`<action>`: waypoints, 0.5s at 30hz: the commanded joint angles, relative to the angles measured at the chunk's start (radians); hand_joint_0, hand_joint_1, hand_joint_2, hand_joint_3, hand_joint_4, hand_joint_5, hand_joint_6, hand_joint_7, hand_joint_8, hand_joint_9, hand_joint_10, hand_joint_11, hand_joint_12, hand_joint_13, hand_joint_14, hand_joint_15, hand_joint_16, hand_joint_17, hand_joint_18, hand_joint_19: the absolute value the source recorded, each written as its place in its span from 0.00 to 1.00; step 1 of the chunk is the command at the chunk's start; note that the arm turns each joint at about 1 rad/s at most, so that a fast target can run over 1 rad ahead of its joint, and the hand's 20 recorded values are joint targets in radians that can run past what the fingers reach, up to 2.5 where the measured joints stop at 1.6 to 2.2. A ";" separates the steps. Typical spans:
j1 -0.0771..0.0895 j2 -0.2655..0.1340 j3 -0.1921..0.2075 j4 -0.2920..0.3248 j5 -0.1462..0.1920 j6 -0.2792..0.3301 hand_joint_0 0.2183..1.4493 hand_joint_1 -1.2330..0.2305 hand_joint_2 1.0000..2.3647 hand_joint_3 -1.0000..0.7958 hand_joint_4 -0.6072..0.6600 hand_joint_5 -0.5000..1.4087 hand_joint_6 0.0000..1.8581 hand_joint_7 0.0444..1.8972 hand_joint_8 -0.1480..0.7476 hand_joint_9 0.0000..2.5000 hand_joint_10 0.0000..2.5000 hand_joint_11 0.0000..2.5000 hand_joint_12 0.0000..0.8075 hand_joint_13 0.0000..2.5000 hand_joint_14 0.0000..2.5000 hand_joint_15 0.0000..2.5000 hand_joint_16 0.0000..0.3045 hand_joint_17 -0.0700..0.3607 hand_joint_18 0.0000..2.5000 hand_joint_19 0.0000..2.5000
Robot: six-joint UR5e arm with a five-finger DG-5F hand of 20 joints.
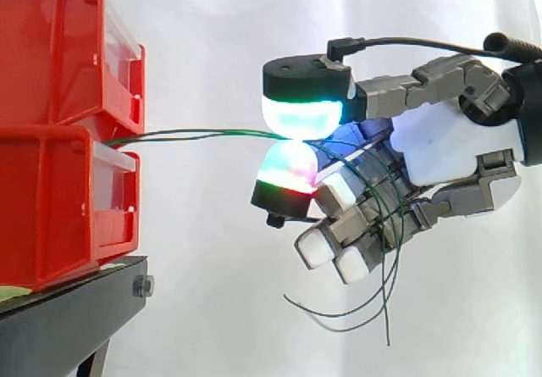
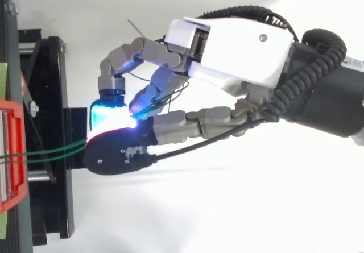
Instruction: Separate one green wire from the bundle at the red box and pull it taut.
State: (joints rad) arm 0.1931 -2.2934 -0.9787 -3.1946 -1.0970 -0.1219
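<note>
The robot hand (image 1: 440, 144) pinches the green wires (image 1: 195, 135) between two glowing fingertips (image 1: 301, 116), one above and one below, with its other fingers curled beneath. The strands run nearly level leftward into the gap between two stacked red boxes (image 1: 51, 55), which sit on a black stand (image 1: 68, 318). Loose wire ends dangle in loops under the palm, before a white curtain (image 1: 212, 38).

Glossy red plastic bins (image 1: 51, 72) sit at nine o'clock on a matt black metal stand (image 1: 68, 318). The green wires (image 1: 195, 135) look smooth; the hand (image 2: 239, 48) has a shiny white plastic shell.
</note>
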 commanded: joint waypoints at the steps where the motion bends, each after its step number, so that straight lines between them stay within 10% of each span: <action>1: 0.000 0.000 0.000 -0.001 0.000 0.004 0.37 0.30 0.01 0.39 0.62 0.17 0.49 0.59 0.56 0.43 0.01 0.29 0.51 0.37 0.01 0.20 0.19 0.47 0.31 0.24; 15: 0.000 0.000 -0.002 -0.013 0.005 0.014 0.28 0.38 0.00 0.28 0.66 0.18 0.49 0.59 0.56 0.44 0.01 0.29 0.52 0.38 0.01 0.21 0.20 0.47 0.32 0.24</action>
State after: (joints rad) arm 0.1926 -2.2940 -0.9798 -3.2073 -1.0933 -0.1069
